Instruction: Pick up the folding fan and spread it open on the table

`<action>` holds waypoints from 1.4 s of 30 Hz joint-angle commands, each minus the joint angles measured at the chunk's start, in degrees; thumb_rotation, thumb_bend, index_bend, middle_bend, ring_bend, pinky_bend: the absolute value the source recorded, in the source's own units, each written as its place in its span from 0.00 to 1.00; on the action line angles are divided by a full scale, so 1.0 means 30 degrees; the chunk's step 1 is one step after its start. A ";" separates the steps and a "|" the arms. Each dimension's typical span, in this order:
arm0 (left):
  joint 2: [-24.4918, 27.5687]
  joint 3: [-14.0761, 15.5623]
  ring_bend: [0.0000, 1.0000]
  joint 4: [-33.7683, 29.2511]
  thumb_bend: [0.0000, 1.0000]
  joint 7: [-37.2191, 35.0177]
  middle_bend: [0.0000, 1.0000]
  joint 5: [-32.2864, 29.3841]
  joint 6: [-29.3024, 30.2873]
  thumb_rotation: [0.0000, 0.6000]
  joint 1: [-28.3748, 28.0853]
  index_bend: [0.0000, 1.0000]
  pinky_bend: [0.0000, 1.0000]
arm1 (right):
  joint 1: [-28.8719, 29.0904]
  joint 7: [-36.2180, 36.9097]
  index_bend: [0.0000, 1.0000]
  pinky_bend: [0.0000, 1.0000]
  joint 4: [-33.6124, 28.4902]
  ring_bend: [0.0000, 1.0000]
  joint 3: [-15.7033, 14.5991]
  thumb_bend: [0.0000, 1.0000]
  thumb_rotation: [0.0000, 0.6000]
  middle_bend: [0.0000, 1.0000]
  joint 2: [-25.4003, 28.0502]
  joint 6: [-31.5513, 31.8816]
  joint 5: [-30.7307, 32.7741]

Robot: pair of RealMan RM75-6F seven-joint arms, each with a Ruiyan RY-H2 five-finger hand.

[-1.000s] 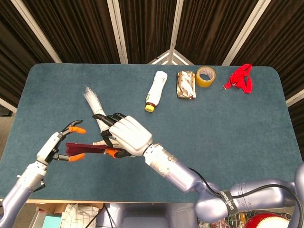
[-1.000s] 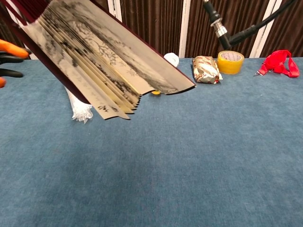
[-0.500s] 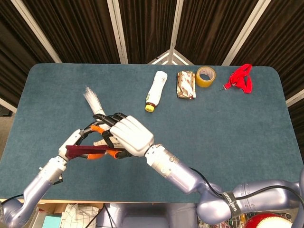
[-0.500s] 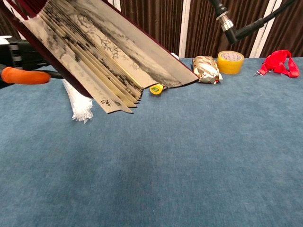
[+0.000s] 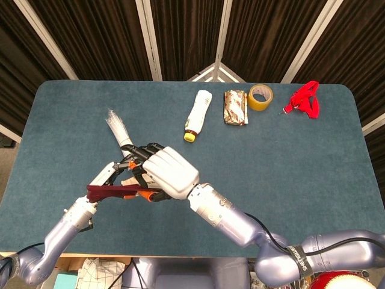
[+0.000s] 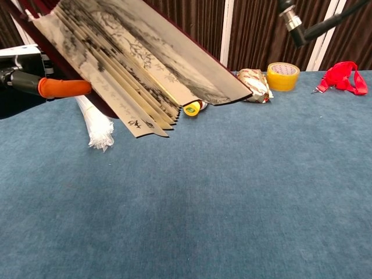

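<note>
The folding fan (image 5: 111, 192) is held above the table's front left, its dark red guard stick edge-on in the head view. In the chest view the fan (image 6: 133, 64) fills the upper left, partly spread, its ink-painted paper leaf fanning down to the right. My right hand (image 5: 165, 174) grips the fan from above at its right end. My left hand (image 5: 108, 179) comes in from the left, its orange-tipped fingers (image 6: 64, 88) closed on the guard stick beside the right hand. The fan's pivot end is hidden.
A white tassel-like bundle (image 5: 118, 133) lies just behind the hands. Along the back stand a white bottle with a yellow cap (image 5: 197, 114), a foil packet (image 5: 236, 107), a yellow tape roll (image 5: 260, 96) and a red strap (image 5: 305, 100). The table is covered in blue cloth (image 5: 289, 168).
My left hand has moved right from an open pose beside the fan and closed its fingers on the guard stick. The fan's leaf has spread a little wider.
</note>
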 commanded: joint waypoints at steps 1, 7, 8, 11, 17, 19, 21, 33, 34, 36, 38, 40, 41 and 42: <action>0.0057 -0.0004 0.00 -0.0182 0.36 0.0202 0.23 -0.0175 0.0042 1.00 -0.0007 0.60 0.13 | -0.0124 0.0099 0.72 0.24 -0.0055 0.24 -0.0048 0.41 1.00 0.15 0.0154 0.0011 -0.0029; 0.0431 -0.0053 0.00 -0.0535 0.37 0.0391 0.25 -0.0458 0.0114 1.00 0.0031 0.63 0.13 | -0.0504 0.0480 0.72 0.24 -0.0092 0.24 -0.0184 0.41 1.00 0.15 0.0530 -0.0026 -0.0179; 0.0518 -0.0052 0.00 -0.0575 0.37 0.0443 0.25 -0.0479 0.0167 1.00 0.0064 0.63 0.13 | -0.0568 0.0537 0.72 0.24 -0.0067 0.24 -0.0207 0.41 1.00 0.15 0.0598 -0.0033 -0.0200; 0.0832 -0.0056 0.00 -0.0747 0.37 0.0521 0.25 -0.0565 0.0296 1.00 0.0162 0.64 0.13 | -0.0766 0.0828 0.72 0.24 -0.0010 0.24 -0.0229 0.41 1.00 0.15 0.0752 -0.0073 -0.0318; 0.1447 -0.0010 0.00 -0.1011 0.37 0.0566 0.25 -0.0585 0.0426 1.00 0.0301 0.64 0.13 | -0.1090 0.0967 0.72 0.24 0.0151 0.24 -0.0543 0.41 1.00 0.15 0.1077 -0.0245 -0.0583; 0.1763 0.0001 0.00 -0.1103 0.37 0.0654 0.25 -0.0520 0.0564 1.00 0.0390 0.64 0.13 | -0.1295 0.1149 0.72 0.24 0.0236 0.24 -0.0669 0.41 1.00 0.15 0.1170 -0.0244 -0.0589; 0.2078 0.0024 0.00 -0.1232 0.37 0.0754 0.25 -0.0442 0.0682 1.00 0.0470 0.64 0.13 | -0.1521 0.1377 0.72 0.24 0.0329 0.24 -0.0792 0.41 1.00 0.15 0.1275 -0.0269 -0.0667; 0.3780 -0.0084 0.00 -0.2385 0.37 0.1879 0.25 -0.0283 0.1255 1.00 0.0714 0.64 0.13 | -0.3087 0.3119 0.72 0.24 0.1282 0.24 -0.1446 0.41 1.00 0.15 0.2306 -0.0766 -0.2156; 0.3829 -0.0106 0.00 -0.2436 0.37 0.2017 0.25 -0.0326 0.1284 1.00 0.0716 0.64 0.13 | -0.3201 0.3244 0.72 0.24 0.1344 0.24 -0.1479 0.41 1.00 0.15 0.2392 -0.0791 -0.2289; 0.3906 -0.0137 0.00 -0.2561 0.37 0.2226 0.25 -0.0416 0.1336 1.00 0.0731 0.64 0.13 | -0.3410 0.3494 0.72 0.24 0.1449 0.24 -0.1524 0.41 1.00 0.15 0.2566 -0.0847 -0.2543; 0.3983 -0.0144 0.00 -0.2733 0.37 0.2360 0.25 -0.0441 0.1404 1.00 0.0758 0.64 0.13 | -0.3667 0.3820 0.72 0.24 0.1605 0.24 -0.1552 0.41 1.00 0.15 0.2749 -0.0872 -0.2837; 0.4017 -0.0159 0.00 -0.2812 0.37 0.2509 0.25 -0.0458 0.1473 1.00 0.0774 0.64 0.13 | -0.3851 0.4021 0.72 0.24 0.1758 0.24 -0.1596 0.41 1.00 0.15 0.2869 -0.0894 -0.3078; 0.4030 -0.0167 0.00 -0.2837 0.37 0.2642 0.25 -0.0453 0.1533 1.00 0.0787 0.64 0.13 | -0.3944 0.4091 0.72 0.24 0.1854 0.24 -0.1630 0.41 1.00 0.15 0.2928 -0.0892 -0.3200; 0.4037 -0.0179 0.00 -0.2866 0.37 0.2791 0.25 -0.0448 0.1610 1.00 0.0805 0.64 0.13 | -0.4038 0.4127 0.72 0.24 0.1958 0.24 -0.1677 0.41 1.00 0.15 0.2988 -0.0879 -0.3328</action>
